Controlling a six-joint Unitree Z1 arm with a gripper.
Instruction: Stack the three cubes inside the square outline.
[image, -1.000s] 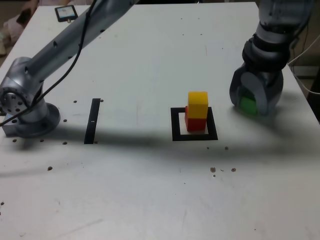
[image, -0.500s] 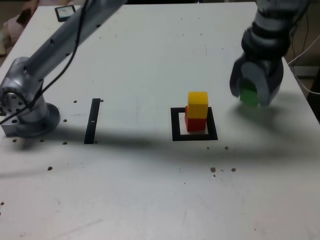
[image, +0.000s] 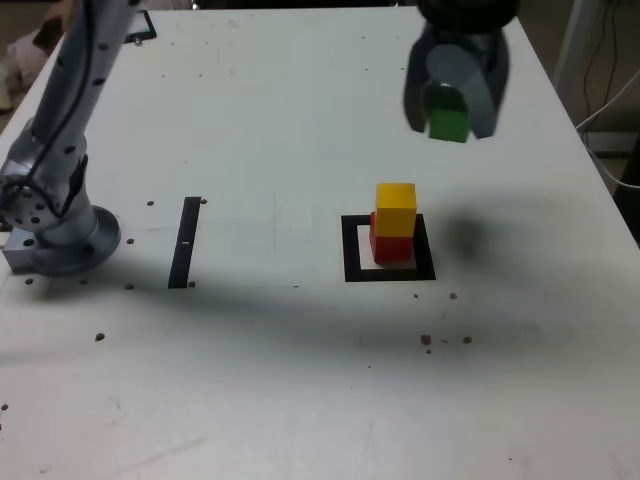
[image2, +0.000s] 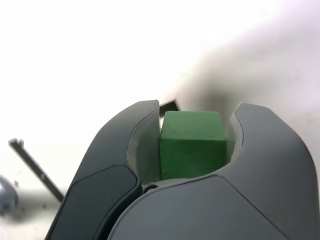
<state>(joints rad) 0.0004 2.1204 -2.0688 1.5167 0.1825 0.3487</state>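
Gripper clamped on green cube, held aloft, pointing down; open tabletop surrounds the black square frame.

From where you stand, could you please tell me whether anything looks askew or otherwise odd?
Only a small thing: the yellow cube sits a little off square on the red cube, whose left side shows past it in the exterior view.

Hand: matt, smooth, plastic-looking outer shells. Green cube: opaque, smooth, low-sheen faces. Surface: smooth, pale, softly glossy finish with dark pitted spots. Arm base: grey, metallic-looking, with a satin sheen.
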